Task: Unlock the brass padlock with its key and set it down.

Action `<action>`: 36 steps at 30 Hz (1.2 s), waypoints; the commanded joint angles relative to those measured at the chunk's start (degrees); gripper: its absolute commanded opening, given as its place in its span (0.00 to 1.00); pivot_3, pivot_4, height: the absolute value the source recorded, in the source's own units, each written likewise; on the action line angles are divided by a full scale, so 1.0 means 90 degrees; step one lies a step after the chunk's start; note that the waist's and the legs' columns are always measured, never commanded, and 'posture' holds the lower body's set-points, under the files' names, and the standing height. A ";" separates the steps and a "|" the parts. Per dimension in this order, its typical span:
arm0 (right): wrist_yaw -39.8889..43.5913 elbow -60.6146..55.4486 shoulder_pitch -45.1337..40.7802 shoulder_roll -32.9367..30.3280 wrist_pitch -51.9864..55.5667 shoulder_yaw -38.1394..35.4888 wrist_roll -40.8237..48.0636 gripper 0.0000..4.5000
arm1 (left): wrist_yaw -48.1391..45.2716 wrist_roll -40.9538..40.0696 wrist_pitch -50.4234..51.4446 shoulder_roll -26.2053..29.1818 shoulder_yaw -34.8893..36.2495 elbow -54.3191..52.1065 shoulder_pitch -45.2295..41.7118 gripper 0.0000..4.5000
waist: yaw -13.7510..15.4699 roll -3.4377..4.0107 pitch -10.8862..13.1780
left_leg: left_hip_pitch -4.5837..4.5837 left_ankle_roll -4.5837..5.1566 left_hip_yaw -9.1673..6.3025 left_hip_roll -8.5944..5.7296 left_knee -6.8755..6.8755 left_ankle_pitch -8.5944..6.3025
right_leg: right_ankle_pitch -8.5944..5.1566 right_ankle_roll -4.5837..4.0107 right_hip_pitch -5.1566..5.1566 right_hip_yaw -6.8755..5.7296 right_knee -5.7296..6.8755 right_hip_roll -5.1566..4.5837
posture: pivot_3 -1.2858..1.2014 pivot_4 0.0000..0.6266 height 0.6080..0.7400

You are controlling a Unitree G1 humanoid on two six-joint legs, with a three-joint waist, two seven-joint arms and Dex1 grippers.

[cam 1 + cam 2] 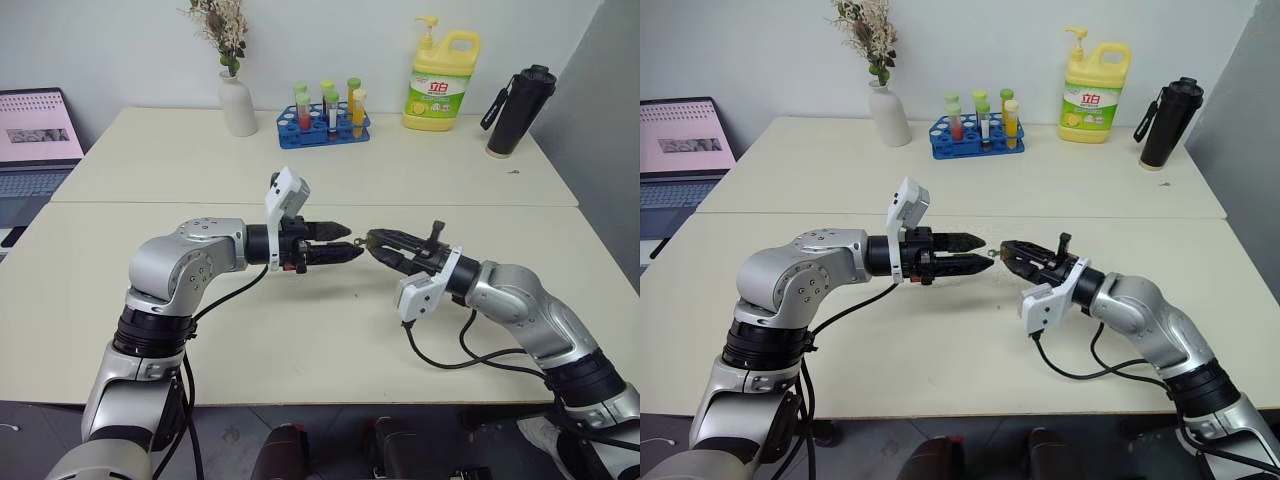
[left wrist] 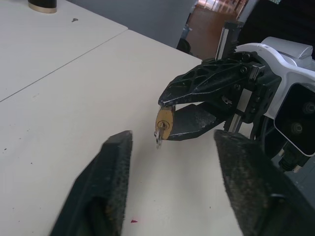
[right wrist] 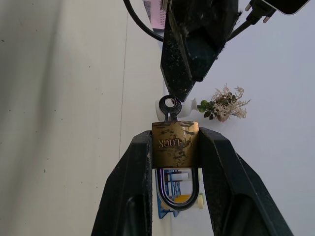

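The right gripper [image 3: 174, 147] clamps the brass padlock [image 3: 174, 151] between its fingers, the key [image 3: 170, 107] seated in its keyhole; the left gripper [image 2: 172, 162] stands unclenched just before the key; shackle closed, so turning and set-down remain.

- The cream two-part table [image 1: 300, 340] carries everything; the two grippers meet tip to tip above its near half.
- The black two-fingered left gripper [image 1: 345, 242] is left of the black two-fingered right gripper [image 1: 377, 245].
- The small brass padlock [image 3: 174, 144] sits between the right gripper's fingers, shackle inward.
- The small metal key [image 3: 170, 106] sticks out of the padlock toward the left gripper.
- Along the far edge, left to right: white vase of dried flowers [image 1: 236, 100], blue test-tube rack [image 1: 324, 125], yellow detergent bottle [image 1: 440, 85], black flask [image 1: 519, 110].
- An open laptop [image 1: 35, 140] stands left of the table.
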 commanded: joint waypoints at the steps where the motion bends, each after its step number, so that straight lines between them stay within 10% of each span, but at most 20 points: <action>1: -0.0056 -0.0211 -0.0142 0.0056 -0.0096 -0.0236 0.0147 0.21 | -0.0146 -0.0078 -0.0099 -0.0016 -0.0010 -0.0082 -0.0114 0.33 | 0.0000 0.0000 0.0000 | 0.0000 0.0000 0.0000 0.0000 0.0000 0.0000 | 0.0000 0.0000 0.0000 0.0000 0.0000 0.0000 | 0.52 0.24 1.00; 6: -0.0027 -0.0308 -0.0158 0.0100 -0.0214 -0.0243 0.0242 0.21 | -0.0253 0.0022 -0.0176 -0.0041 -0.0129 0.0019 -0.0105 0.00 | 0.0000 0.0000 0.0000 | 0.0000 0.0000 0.0000 0.0000 0.0000 0.0000 | 0.0001 -0.0001 0.0000 0.0000 0.0000 0.0000 | 0.52 0.24 1.00; 31: -0.0001 -0.0203 -0.0200 0.0237 -0.0466 -0.0383 0.0374 0.21 | -0.0618 0.0000 -0.0529 0.0011 -0.0022 0.0201 -0.0062 0.00 | 0.0000 0.0000 0.0000 | 0.0000 0.0000 0.0000 0.0000 0.0000 0.0000 | 0.0002 -0.0003 0.0000 0.0000 0.0001 0.0000 | 0.52 0.24 1.00; 36: 0.0051 -0.0191 -0.0189 0.0232 -0.0435 -0.0382 0.0412 0.21 | -0.0355 0.0247 -0.0655 0.0051 -0.0102 0.0101 -0.0025 0.26 | 0.0000 0.0000 0.0000 | 0.0000 0.0000 0.0000 0.0000 0.0000 0.0000 | 0.0002 -0.0003 0.0000 0.0000 0.0001 0.0000 | 0.52 0.24 1.00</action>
